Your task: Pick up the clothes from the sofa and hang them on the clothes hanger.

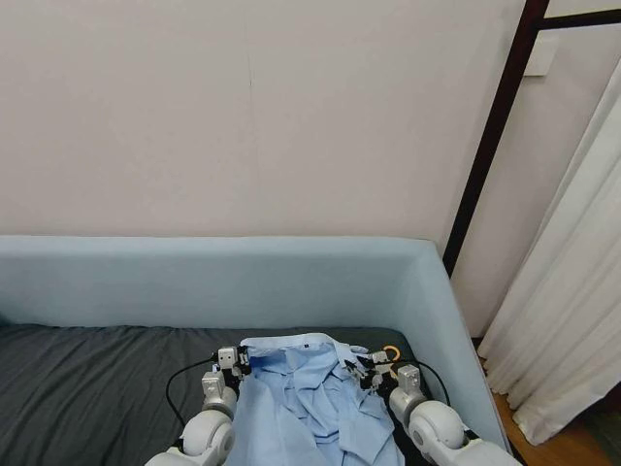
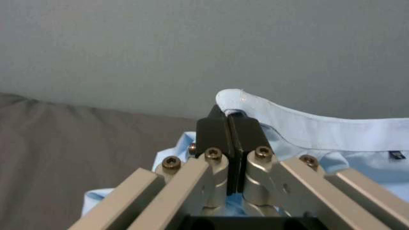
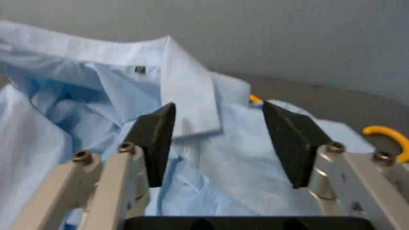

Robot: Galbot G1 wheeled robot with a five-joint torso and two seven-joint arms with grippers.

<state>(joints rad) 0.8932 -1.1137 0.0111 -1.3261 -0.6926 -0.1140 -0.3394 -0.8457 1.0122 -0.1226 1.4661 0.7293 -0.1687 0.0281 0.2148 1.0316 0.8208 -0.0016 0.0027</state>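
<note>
A light blue shirt [image 1: 310, 393] lies crumpled on the sofa's dark grey seat [image 1: 87, 379], collar toward the backrest. My left gripper [image 1: 229, 357] sits at the collar's left end; in the left wrist view its gripper [image 2: 228, 115] is shut, with the collar edge [image 2: 300, 125] pinched at the tips. My right gripper [image 1: 374, 369] hovers over the shirt's right shoulder. In the right wrist view this gripper [image 3: 219, 108] is open, its jaws spread wide above the collar flap [image 3: 188, 91]. A yellow hanger hook [image 3: 390, 136] pokes out from under the shirt [image 1: 391, 351].
The pale blue sofa backrest [image 1: 213, 282] and its right armrest [image 1: 448, 330] close in the seat. A dark clothes rack pole [image 1: 490, 136] rises to the right against the wall. A white curtain [image 1: 572, 311] hangs at the far right.
</note>
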